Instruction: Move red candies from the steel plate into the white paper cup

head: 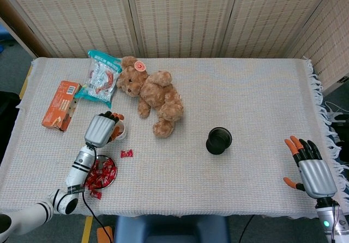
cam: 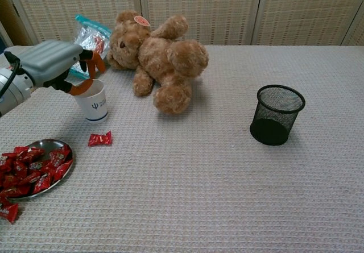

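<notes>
Left hand (cam: 57,65) hovered over cup (cam: 93,100), upper left, fingers spread, empty. One candy (cam: 100,139) lay on counter (cam: 216,190) between cup and plate (cam: 50,145). Plate remained heaped; most transfers apparently left.

Around the white paper cup (cam: 93,100), the way in from 12 to 2 o'clock is blocked by the teddy bear (cam: 160,56) and the snack bag (cam: 89,37), and the left hand (cam: 54,63) hangs over its rim at 10 o'clock. From 4 to 6 o'clock the cloth lies open except for 1 stray red candy (cam: 100,139) near the cup, with the steel plate (cam: 48,145) beyond at 7 o'clock. The mesh pen cup (cam: 277,115) stands well apart at 3 o'clock, with bare cloth on all sides.
</notes>
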Robot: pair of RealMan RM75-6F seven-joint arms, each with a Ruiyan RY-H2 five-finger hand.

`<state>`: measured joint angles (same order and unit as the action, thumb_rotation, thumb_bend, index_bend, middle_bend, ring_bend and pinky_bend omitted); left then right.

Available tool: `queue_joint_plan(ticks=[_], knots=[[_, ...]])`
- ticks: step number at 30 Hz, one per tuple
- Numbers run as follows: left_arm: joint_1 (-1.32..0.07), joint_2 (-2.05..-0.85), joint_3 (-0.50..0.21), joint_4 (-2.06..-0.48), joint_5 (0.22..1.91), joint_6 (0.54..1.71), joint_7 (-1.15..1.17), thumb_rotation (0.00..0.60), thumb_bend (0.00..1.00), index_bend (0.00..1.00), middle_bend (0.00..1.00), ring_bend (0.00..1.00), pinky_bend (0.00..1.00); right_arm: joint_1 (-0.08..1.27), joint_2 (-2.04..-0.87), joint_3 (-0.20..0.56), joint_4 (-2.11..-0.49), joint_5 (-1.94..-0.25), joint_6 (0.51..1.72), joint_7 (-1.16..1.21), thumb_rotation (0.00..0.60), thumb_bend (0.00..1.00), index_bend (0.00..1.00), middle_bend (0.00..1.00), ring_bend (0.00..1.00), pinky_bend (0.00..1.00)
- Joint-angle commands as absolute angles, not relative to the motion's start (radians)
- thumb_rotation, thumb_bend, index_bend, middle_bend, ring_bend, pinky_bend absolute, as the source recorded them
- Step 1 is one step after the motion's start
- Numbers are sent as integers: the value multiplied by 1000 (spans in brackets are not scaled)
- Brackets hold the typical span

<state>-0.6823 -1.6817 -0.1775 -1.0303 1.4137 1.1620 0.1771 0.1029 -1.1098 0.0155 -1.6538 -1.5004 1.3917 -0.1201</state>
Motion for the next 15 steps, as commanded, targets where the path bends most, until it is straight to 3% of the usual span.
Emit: queue_joint_plan(ticks=[1,6,9,12,14,15], knots=[[-666,-1663,-167,-1068,1433,1196,166,600,482,270,336,284,552,103,-1110,15,-1654,-1501,1392,-120,600,13,0,0,0,0],[-600,-1588,-107,-1227,1509,1305,154,600,455,177,221,265,579,98,-1106,8,-1662,-1520,1404,-120,600,15,0,0,0,0],[-561,-1556,-68,-1303,1543,1351,184,600,443,174,232,444,750,96,-1105,4,-1664,-1531,1409,-118,600,15,0,0,0,0],[-528,-1542,-33,-1356,1568,1378,244,600,424,179,382,597,888,96,-1105,0,-1665,-1540,1410,-116,600,15,0,0,0,0],[-509,-1539,-15,-1386,1569,1379,291,600,415,217,576,706,961,96,-1105,-3,-1666,-1547,1410,-114,600,15,0,0,0,0],[-503,-1537,-6,-1402,1562,1367,309,600,413,243,720,773,989,96,-1104,-4,-1666,-1549,1411,-113,600,15,0,0,0,0]])
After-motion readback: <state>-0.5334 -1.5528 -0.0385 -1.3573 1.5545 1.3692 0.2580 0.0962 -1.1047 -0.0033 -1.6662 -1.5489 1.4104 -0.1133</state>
